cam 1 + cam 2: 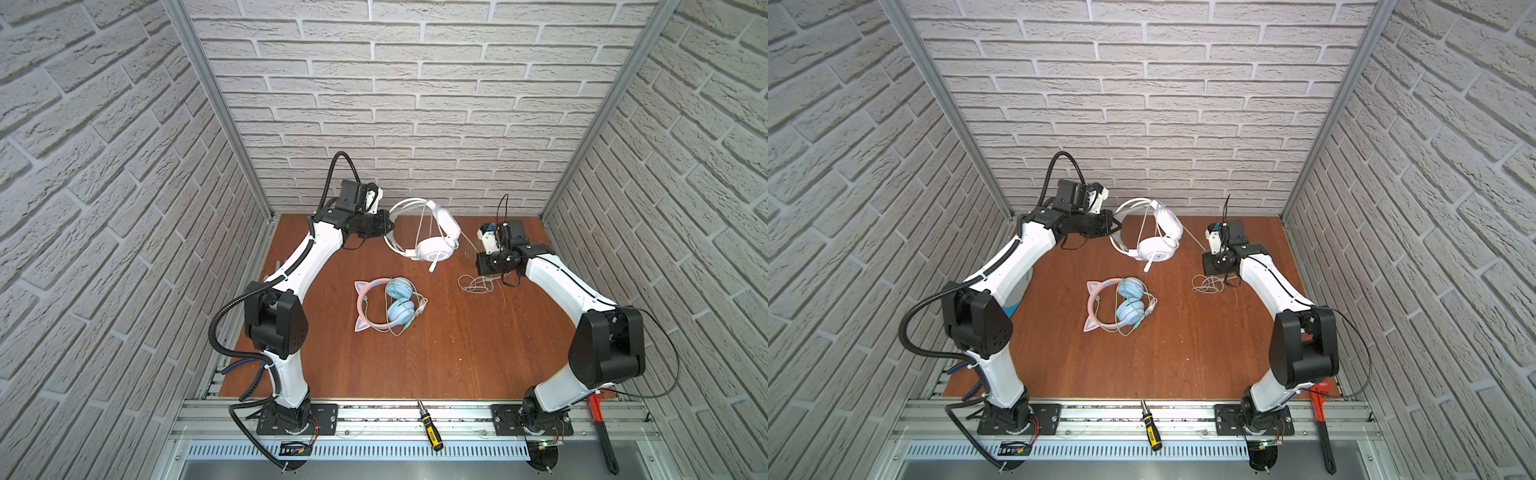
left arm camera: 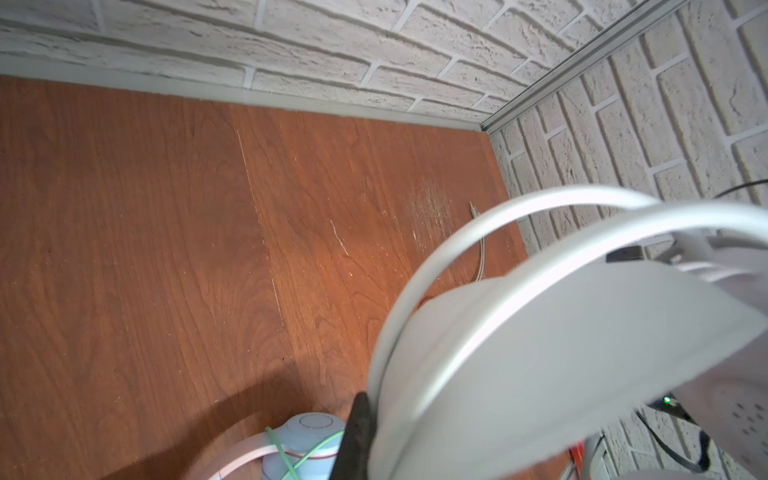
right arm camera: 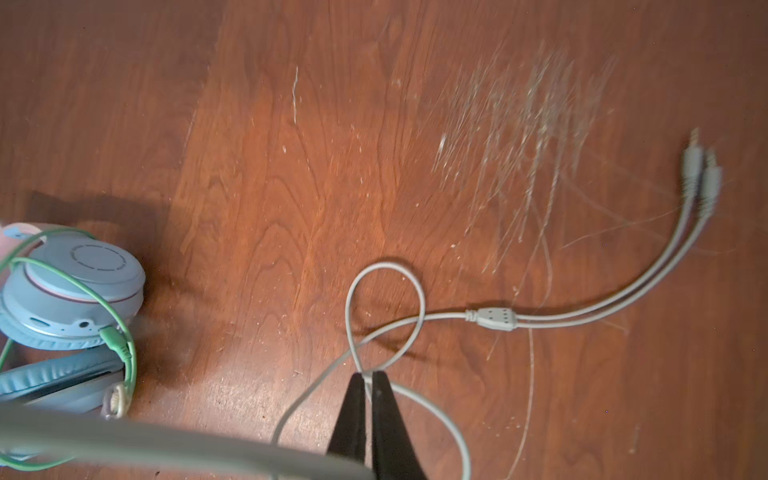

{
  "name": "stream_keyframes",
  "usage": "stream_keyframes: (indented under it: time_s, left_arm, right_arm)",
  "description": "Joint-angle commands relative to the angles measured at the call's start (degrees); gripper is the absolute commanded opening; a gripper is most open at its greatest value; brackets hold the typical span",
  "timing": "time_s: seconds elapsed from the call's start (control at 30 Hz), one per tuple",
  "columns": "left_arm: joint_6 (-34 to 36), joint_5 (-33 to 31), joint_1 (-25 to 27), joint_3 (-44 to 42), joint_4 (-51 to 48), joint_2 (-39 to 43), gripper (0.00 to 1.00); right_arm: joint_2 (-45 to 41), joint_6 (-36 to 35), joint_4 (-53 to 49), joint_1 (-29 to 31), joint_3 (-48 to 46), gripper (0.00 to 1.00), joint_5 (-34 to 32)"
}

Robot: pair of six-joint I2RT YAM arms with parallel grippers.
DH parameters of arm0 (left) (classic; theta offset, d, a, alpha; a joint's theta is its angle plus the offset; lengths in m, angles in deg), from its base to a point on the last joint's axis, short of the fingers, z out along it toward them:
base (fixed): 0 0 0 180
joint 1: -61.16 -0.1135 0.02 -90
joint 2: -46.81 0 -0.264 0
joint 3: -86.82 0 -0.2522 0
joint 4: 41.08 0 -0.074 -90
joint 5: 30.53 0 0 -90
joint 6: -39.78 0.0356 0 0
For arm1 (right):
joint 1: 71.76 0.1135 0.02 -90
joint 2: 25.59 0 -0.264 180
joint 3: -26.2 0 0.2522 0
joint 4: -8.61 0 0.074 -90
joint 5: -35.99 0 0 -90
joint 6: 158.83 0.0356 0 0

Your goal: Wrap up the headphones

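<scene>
The white headphones (image 1: pixel 432 251) hang off the table at the back, near the wall. My left gripper (image 1: pixel 390 222) is shut on their headband (image 2: pixel 540 353); one black finger (image 2: pixel 357 436) shows against it. Their white cable (image 3: pixel 386 268) runs to the right and lies in loose loops (image 1: pixel 476 284) on the wood. My right gripper (image 3: pixel 368 376) is shut on a crossing of those loops; the splitter (image 3: pixel 496 319) and two plugs (image 3: pixel 698 166) lie beyond. The pink cat-ear headphones (image 1: pixel 390 305) with light-blue cups and green cable lie flat mid-table, untouched.
The brick back wall stands close behind the raised white headphones. A yellow-and-black screwdriver (image 1: pixel 430 428) lies on the front rail, and a red wrench (image 1: pixel 602 432) lies at the front right. Scratches mark the wood by the plugs.
</scene>
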Motion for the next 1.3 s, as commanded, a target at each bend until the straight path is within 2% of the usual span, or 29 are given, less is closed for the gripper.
stream_keyframes:
  time_s: [0.0,0.17,0.37,0.67,0.8,0.9,1.0,1.13,1.27]
  left_arm:
    - [-2.7,1.6,-1.3,0.7,5.9,4.7,0.0]
    - [-3.3,2.1,-1.6,1.3,6.0,5.0,0.0]
    - [-4.0,3.1,-1.6,3.3,5.6,4.8,0.0]
    - [-5.3,2.8,-1.9,5.5,6.0,4.6,0.0]
    - [-6.3,2.1,-2.1,5.9,6.7,4.1,0.0]
    - [-7.6,0.5,-2.4,5.6,7.0,3.8,0.0]
    - [-9.5,-4.9,-2.7,5.6,5.0,3.2,0.0]
    - [-13.3,-11.8,-3.8,5.8,1.9,1.8,0.0]
    - [-15.5,-15.6,-3.7,6.4,0.6,0.2,0.0]
  right_arm:
    - [1.1,2.7,-1.7,-0.6,-1.2,0.08,-1.3]
    - [4.1,4.3,2.9,-0.9,-3.9,0.15,0.2]
    - [7.7,6.7,10.3,-0.9,-7.6,0.16,5.8]
    - [8.7,6.4,10.8,-1.0,-8.0,0.18,7.5]
    - [8.6,6.7,10.8,-1.0,-9.4,0.18,10.5]
    - [6.4,7.2,12.1,-0.3,-12.3,0.17,12.6]
    - [1.6,7.3,12.6,2.2,-15.3,0.15,12.3]
    - [-7.3,5.9,11.6,7.9,-18.4,0.13,9.5]
    - [-14.1,3.1,6.8,12.8,-17.8,0.12,7.0]
